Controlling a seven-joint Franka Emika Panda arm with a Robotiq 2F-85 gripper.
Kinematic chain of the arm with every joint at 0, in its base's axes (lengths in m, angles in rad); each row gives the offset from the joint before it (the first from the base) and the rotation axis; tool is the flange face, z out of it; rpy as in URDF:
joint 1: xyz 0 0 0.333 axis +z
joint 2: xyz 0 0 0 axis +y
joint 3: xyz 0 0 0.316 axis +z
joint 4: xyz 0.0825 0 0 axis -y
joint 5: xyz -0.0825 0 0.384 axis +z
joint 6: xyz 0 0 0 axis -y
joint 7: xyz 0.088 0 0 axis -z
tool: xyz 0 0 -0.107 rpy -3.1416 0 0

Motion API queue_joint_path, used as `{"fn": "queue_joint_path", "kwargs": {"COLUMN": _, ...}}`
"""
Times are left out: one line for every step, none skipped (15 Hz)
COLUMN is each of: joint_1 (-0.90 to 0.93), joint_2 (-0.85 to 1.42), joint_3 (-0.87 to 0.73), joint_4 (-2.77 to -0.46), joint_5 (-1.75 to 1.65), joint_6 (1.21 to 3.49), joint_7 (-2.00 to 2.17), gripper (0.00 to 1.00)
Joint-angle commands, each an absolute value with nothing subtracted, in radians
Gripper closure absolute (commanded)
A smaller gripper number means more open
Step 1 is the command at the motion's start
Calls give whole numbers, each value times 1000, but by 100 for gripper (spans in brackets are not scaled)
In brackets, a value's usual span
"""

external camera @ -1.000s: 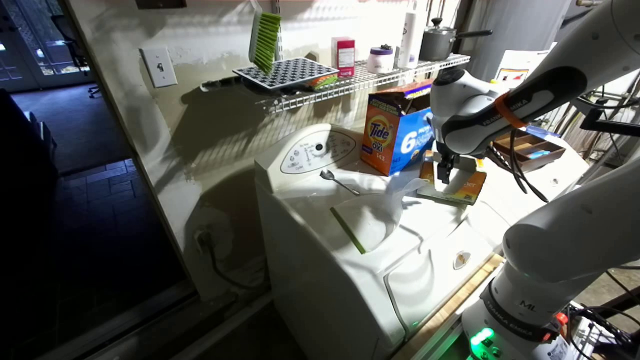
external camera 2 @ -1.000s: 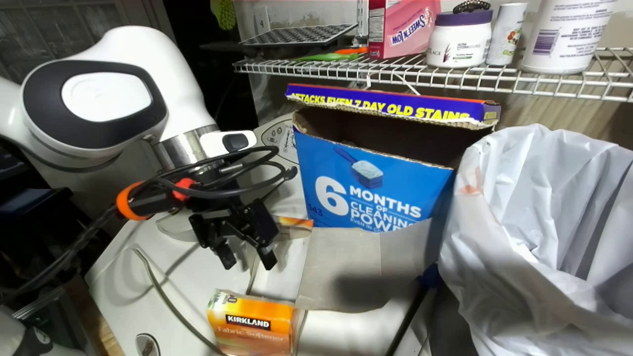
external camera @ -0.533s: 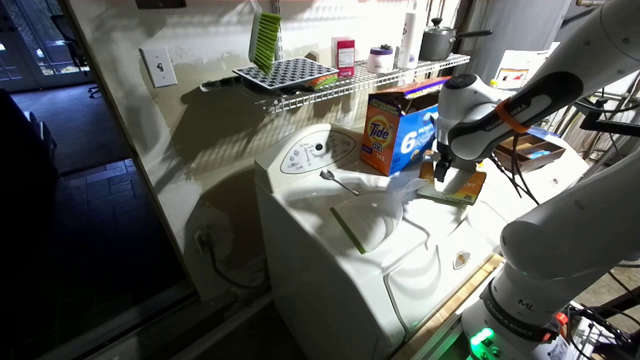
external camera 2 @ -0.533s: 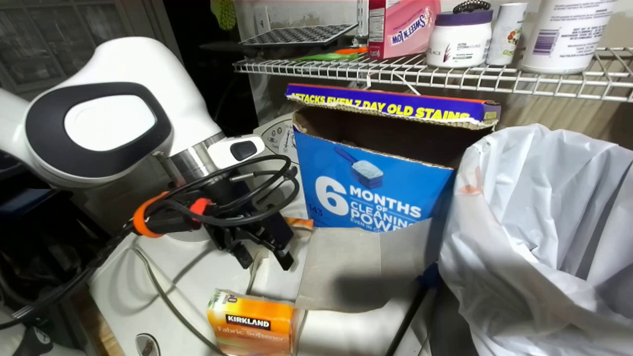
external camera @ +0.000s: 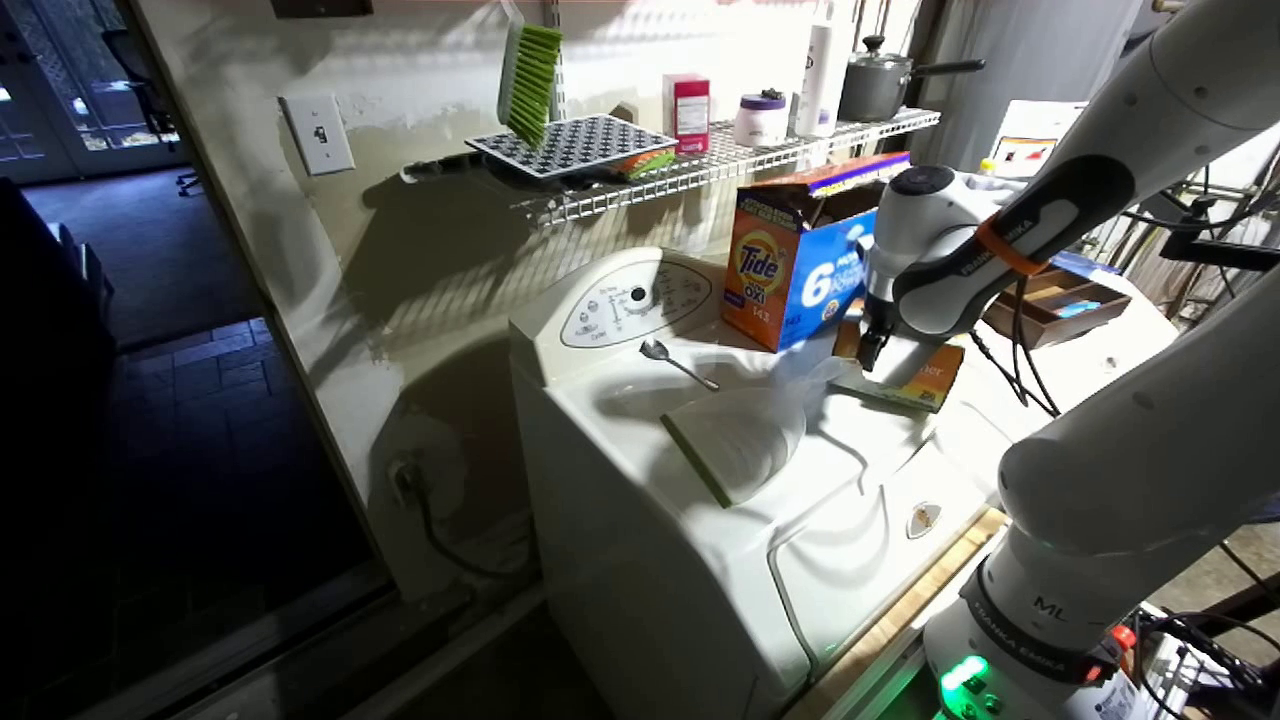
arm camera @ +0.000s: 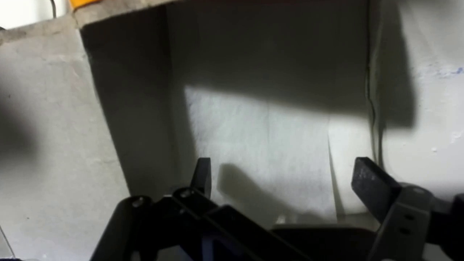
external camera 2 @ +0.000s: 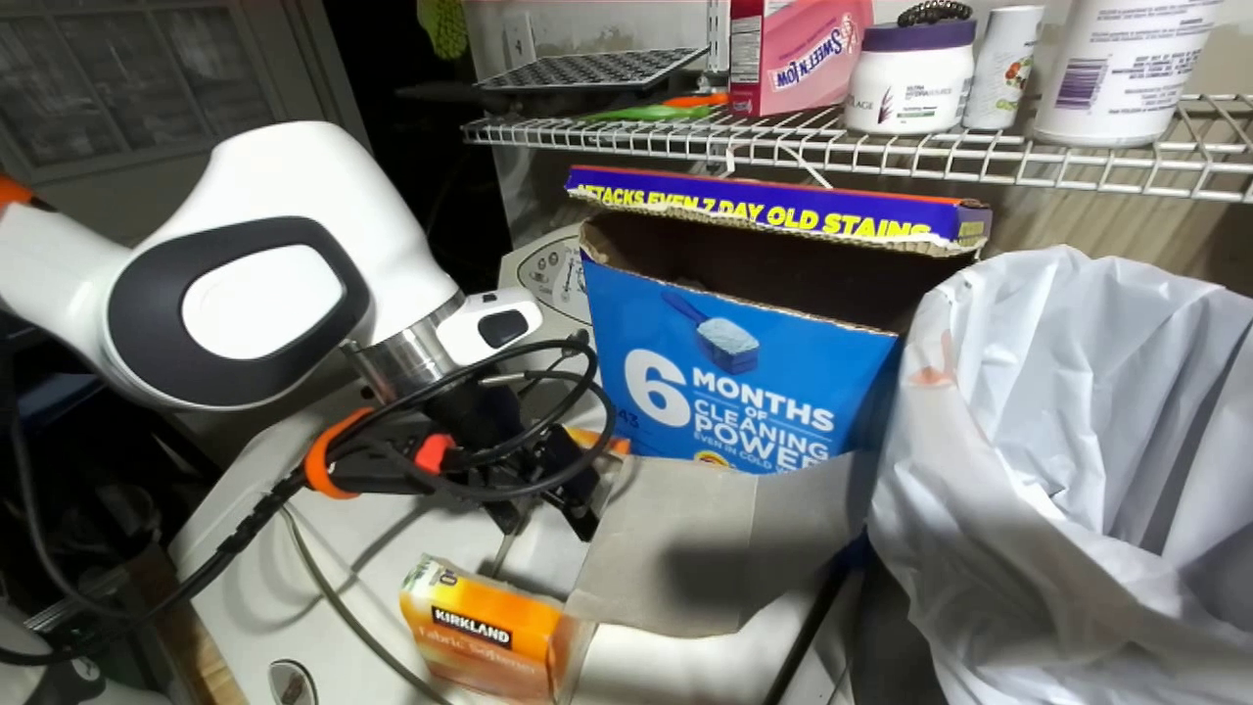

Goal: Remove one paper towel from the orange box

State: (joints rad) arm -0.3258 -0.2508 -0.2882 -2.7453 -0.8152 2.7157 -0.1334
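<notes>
Orange box (external camera 2: 480, 641), cardboard, printed Kirkland Fabric Softener: one, low centre of an exterior view, on the white bench (external camera 2: 255, 578); top uncovered, grey flap (external camera 2: 715, 539) reaching right in the frame. Contents: pale sheeting, the top sheet (arm camera: 261, 134) flat and part-shadowed at the centre of the wrist view, presumably the task's paper towel. Pincer (arm camera: 282, 174): one, spread wide, holding nothing, across the lower part of that view; contact with paper or wall cannot be told. Changes in the last half second: arm (external camera 2: 259, 294) lower; box slightly shifted and turned in both exterior views, flap with it. Reading: the pincer is probably nudging the box, which looks light and unbraced. Outstanding: pinching one ply, before the box skids further. Also listed: Tide carton (external camera: 795, 270), orange and blue, standing upright, apparently not the source.
</notes>
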Motion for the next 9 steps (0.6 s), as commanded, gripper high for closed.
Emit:
{"fn": "queue_joint_path", "kwargs": {"joint_1": -360, "joint_2": -196, "joint_3": -275, "joint_4": -2728, "joint_5": -871, "joint_6": 2772, "joint_7": -74, "gripper": 0}}
{"fn": "queue_joint_path", "kwargs": {"joint_1": -367, "joint_2": -192, "joint_3": -271, "joint_4": -2725, "joint_5": -885, "joint_6": 2774, "joint_7": -58, "gripper": 0}}
{"fn": "queue_joint_path", "kwargs": {"joint_1": -372, "joint_2": -189, "joint_3": -267, "joint_4": -2723, "joint_5": -904, "joint_6": 2773, "joint_7": -39, "gripper": 0}}
{"fn": "queue_joint_path", "kwargs": {"joint_1": -377, "joint_2": -185, "joint_3": -263, "joint_4": -2720, "joint_5": -929, "joint_6": 2770, "joint_7": -16, "gripper": 0}}
{"fn": "queue_joint_path", "kwargs": {"joint_1": -378, "joint_2": -186, "joint_3": -261, "joint_4": -2718, "joint_5": -948, "joint_6": 2764, "joint_7": 3, "gripper": 0}}
{"fn": "queue_joint_path", "kwargs": {"joint_1": -378, "joint_2": -182, "joint_3": -261, "joint_4": -2716, "joint_5": -968, "joint_6": 2764, "joint_7": 21, "gripper": 17}}
{"fn": "queue_joint_path", "kwargs": {"joint_1": -379, "joint_2": -180, "joint_3": -261, "joint_4": -2713, "joint_5": -988, "joint_6": 2763, "joint_7": 40, "gripper": 26}}
{"fn": "queue_joint_path", "kwargs": {"joint_1": -377, "joint_2": -179, "joint_3": -261, "joint_4": -2711, "joint_5": -1006, "joint_6": 2761, "joint_7": 56, "gripper": 32}}
{"fn": "queue_joint_path", "kwargs": {"joint_1": -376, "joint_2": -179, "joint_3": -261, "joint_4": -2709, "joint_5": -1021, "joint_6": 2759, "joint_7": 71, "gripper": 41}}
